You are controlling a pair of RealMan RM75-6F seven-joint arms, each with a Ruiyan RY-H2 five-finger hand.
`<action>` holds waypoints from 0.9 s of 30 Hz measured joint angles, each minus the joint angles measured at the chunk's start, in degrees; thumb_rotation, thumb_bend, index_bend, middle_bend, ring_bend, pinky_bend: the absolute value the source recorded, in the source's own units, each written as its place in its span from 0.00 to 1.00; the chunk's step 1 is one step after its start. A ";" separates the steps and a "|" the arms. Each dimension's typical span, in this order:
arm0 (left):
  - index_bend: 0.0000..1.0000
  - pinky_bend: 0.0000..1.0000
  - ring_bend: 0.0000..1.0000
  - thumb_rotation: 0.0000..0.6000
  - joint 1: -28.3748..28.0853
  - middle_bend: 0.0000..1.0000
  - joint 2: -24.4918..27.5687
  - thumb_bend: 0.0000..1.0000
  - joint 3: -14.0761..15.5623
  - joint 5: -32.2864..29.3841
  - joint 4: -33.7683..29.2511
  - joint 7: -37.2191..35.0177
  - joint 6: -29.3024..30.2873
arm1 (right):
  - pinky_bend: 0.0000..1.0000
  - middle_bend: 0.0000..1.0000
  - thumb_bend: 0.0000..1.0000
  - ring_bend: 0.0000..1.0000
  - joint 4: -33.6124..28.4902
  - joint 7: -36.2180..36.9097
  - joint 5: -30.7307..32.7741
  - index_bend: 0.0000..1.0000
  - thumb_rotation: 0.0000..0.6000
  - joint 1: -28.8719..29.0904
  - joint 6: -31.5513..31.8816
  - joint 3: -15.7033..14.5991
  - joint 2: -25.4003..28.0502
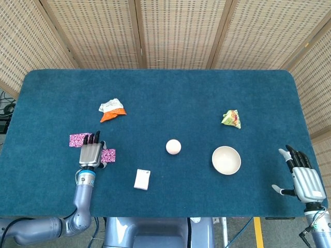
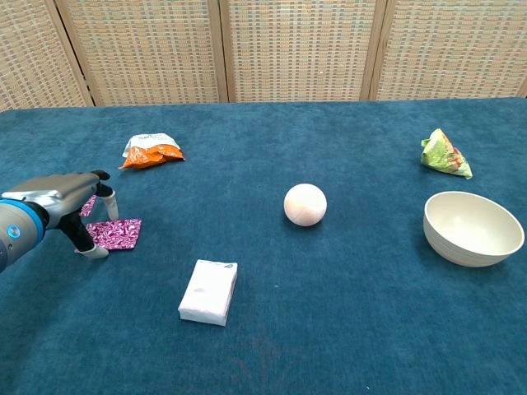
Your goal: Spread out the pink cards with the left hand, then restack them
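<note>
My left hand (image 1: 91,153) sits palm-down at the lower left of the head view, fingers slightly apart and gripping the right-hand pink card, directly over the gap between the two flat pink patterned cards. One pink card (image 1: 79,139) pokes out up and to the left beyond my fingertips, the other pink card (image 1: 108,155) lies just beside my palm on its right, both with long edges running left to right across the blue felt table (image 1: 170,98). My right hand (image 1: 303,178) rests spread and empty at the far lower right, well apart from the cards, so I judge the left is the one to gather them.
</note>
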 measured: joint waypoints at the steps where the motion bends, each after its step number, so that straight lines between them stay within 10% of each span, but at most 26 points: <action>1: 0.50 0.00 0.00 1.00 0.02 0.00 0.14 0.25 -0.03 0.00 -0.06 -0.03 0.01 | 0.00 0.00 0.13 0.00 -0.02 -0.02 -0.03 0.09 1.00 0.00 0.03 0.00 0.00; 27: 0.50 0.00 0.00 1.00 -0.39 0.00 5.44 0.24 -1.85 0.56 3.16 -1.19 -1.43 | 0.00 0.00 0.13 0.00 0.19 -1.10 0.71 0.09 1.00 0.19 -0.67 0.06 -0.37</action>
